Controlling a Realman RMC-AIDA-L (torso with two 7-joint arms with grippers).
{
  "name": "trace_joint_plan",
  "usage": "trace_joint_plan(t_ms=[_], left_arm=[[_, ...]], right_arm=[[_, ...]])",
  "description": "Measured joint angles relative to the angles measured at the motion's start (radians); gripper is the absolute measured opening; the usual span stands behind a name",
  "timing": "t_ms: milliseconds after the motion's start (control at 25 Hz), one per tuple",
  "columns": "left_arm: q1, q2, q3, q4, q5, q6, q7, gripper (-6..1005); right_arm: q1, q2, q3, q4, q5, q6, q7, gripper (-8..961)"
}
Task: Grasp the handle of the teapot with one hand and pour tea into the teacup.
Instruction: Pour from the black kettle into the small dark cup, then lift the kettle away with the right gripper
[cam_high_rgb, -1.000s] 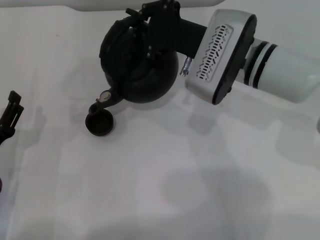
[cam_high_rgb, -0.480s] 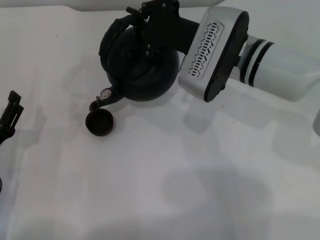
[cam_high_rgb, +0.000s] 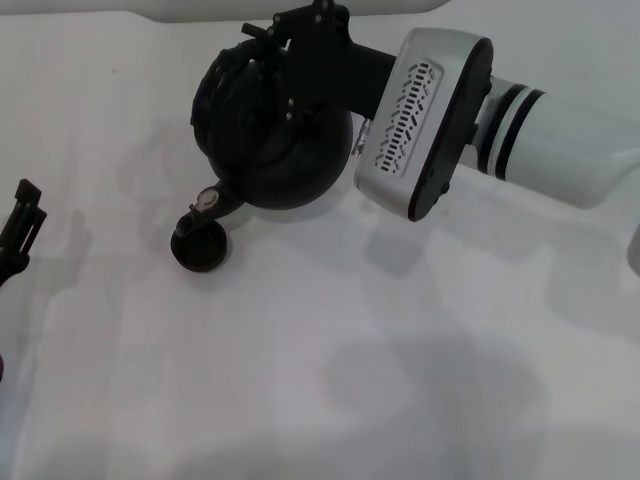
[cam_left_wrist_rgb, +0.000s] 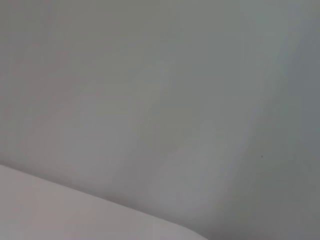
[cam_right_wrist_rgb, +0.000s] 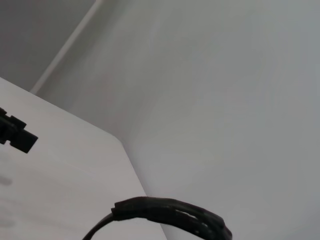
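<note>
1. Black and round, the teapot (cam_high_rgb: 270, 140) is held up at about 11 o'clock over the white worktop (cam_high_rgb: 300, 380) in the head view, tipped toward its spout.
2. Its short spout, with a small silvery cap (cam_high_rgb: 206, 200), points to 7 o'clock and hangs right over the rim of the teacup (cam_high_rgb: 199, 246).
3. That tiny dark teacup stands on the worktop just below and to the left of the pot's belly; whether any tea is in it or running from the spout cannot be made out.
4. From 2 o'clock the right end effector (cam_high_rgb: 300, 40) reaches in on its white-grey slotted casing, its black fingers clamped onto the handle (cam_high_rgb: 262, 62) above the pot's top.
5. In the right wrist view a curved stretch of the dark handle (cam_right_wrist_rgb: 170, 212) shows against a pale wall.
6. At 9 o'clock, at the picture's edge and well apart from the cup, the left end effector (cam_high_rgb: 20, 230) sits idle; I cannot tell how its fingers stand.
</note>
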Motion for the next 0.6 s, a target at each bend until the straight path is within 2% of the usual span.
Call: trace_joint_plan(t_ms=[600], left_arm=[[-0.002,0.002,0.002,0.001,0.0,-0.001,0.0,877]], right_arm=[[0.008,0.0,0.006,-0.018,-0.066,-0.003,0.0,109]])
